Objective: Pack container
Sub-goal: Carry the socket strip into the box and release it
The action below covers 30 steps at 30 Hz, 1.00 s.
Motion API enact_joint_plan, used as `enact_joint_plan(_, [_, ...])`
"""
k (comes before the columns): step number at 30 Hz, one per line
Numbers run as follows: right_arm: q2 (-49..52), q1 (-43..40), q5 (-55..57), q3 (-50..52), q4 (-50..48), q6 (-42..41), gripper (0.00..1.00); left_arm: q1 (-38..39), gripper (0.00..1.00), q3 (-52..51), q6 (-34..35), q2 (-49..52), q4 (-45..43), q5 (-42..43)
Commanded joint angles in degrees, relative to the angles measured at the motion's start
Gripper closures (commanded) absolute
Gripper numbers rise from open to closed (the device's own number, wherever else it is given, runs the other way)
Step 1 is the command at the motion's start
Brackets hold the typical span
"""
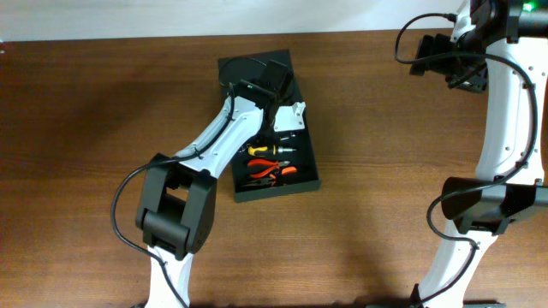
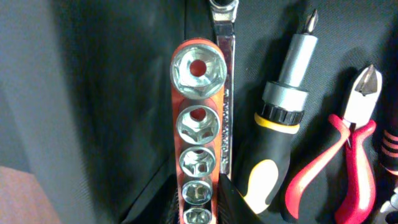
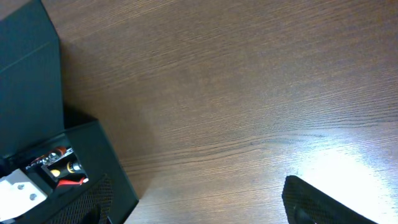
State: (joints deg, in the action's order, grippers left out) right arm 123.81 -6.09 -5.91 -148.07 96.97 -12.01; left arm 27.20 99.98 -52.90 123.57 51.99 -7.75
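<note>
Pointing its lid (image 1: 244, 67) away, the container (image 1: 278, 193) runs near-to-far

left arm (image 1: 224, 128) overhangs container (image 1: 276, 195) far half; tools (image 1: 270, 169) crowd near half; table (image 1: 385, 171) between container and right arm (image 1: 501, 128) open

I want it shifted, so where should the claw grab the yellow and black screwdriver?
Take the screwdriver by its thick black-and-yellow handle, coming straight down from above, closing across its width. It lies flat with the wrench and red pliers close alongside, so the sides look blocked.
</note>
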Motion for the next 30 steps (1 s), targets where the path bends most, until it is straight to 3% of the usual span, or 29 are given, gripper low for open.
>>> enact_joint_plan(1, [0.3,-0.3,0.1,0.0,0.3,0.2,0.13,-0.5,0.72,0.3,-0.3,1.3,-0.2,-0.2])
enact_joint_plan(4, [0.3,-0.3,0.1,0.0,0.4,0.2,0.13,-0.5,0.51,0.5,2.1,1.2,-0.6,-0.5])
enact_joint_plan(5, [0.3,-0.3,0.1,0.0,0.3,0.2,0.13,-0.5,0.13,0.8,4.0,1.2,-0.8,-1.0])
enact_joint_plan(6, [0.3,-0.3,0.1,0.0,0.3,0.2,0.13,-0.5,0.01,1.1,6.4,1.2,-0.9,-1.4])
enact_joint_plan(11, [0.3,-0.3,0.1,0.0,0.3,0.2,0.13,-0.5,0.01,7.1,19.5,0.6,3.4,-0.8])
enact_joint_plan(22, [0.3,-0.3,0.1,0.0,0.3,0.2,0.13,-1.0,0.01,30.8,31.1,-3.4,20.6,5.0])
enact_joint_plan(27, [0.3,-0.3,0.1,0.0,0.3,0.2,0.14,-5.4,0.01,33.3,47.9,-4.3,24.5,4.9])
enact_joint_plan(30, [0.3,-0.3,0.1,0.0,0.3,0.2,0.28,-11.1,0.01,32.1,60.5,-3.8,27.5,5.0])
